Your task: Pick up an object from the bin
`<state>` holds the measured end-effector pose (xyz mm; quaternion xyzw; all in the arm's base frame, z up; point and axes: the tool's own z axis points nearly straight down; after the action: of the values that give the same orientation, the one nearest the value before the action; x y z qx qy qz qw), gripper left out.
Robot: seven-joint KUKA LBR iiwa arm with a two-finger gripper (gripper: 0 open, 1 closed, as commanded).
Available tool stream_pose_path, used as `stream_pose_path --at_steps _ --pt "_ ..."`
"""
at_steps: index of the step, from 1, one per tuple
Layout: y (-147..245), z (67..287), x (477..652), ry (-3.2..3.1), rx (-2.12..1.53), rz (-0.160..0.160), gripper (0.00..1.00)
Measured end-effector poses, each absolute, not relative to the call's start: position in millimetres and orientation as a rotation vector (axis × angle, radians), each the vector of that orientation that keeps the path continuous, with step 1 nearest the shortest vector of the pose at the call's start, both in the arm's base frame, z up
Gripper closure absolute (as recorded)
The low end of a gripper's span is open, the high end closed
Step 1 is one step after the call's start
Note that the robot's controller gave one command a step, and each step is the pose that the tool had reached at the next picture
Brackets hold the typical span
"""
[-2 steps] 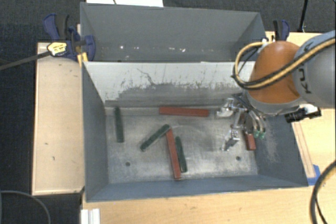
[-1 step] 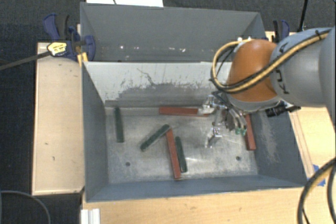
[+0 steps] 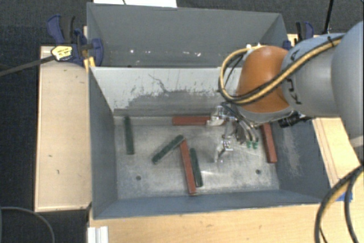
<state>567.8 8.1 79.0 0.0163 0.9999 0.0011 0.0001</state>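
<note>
- Floor of the grey bin (image 3: 239,176) nearest the camera was bare, speckled metal; the loose items lay flat on it, as dropped things would.
- Red-brown bar (image 3: 186,167) and dark green bar (image 3: 195,167) lay touching, side by side, left of the claw.
- Claw (image 3: 223,153) hung low over bare floor with nothing visibly held; its opening could not be judged.
- Second red-brown bar (image 3: 269,144) lay just to its right, in my judgement the likeliest candidate.
- Slanted green bar (image 3: 168,148) lay farther left; a third red-brown bar (image 3: 190,120) rested against the scuffed rear wall.
</note>
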Motion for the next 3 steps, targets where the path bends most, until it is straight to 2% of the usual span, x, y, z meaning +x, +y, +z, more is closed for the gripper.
stream_pose_path --at_steps 1,2,3 --pt "34.8 76.6 575.1 3.132 0.185 -0.004 0.00" --pt "61.5 79.2 546.0 3.139 0.040 0.000 0.00" --pt "118.3 81.4 573.8 3.137 -0.103 0.002 1.00"
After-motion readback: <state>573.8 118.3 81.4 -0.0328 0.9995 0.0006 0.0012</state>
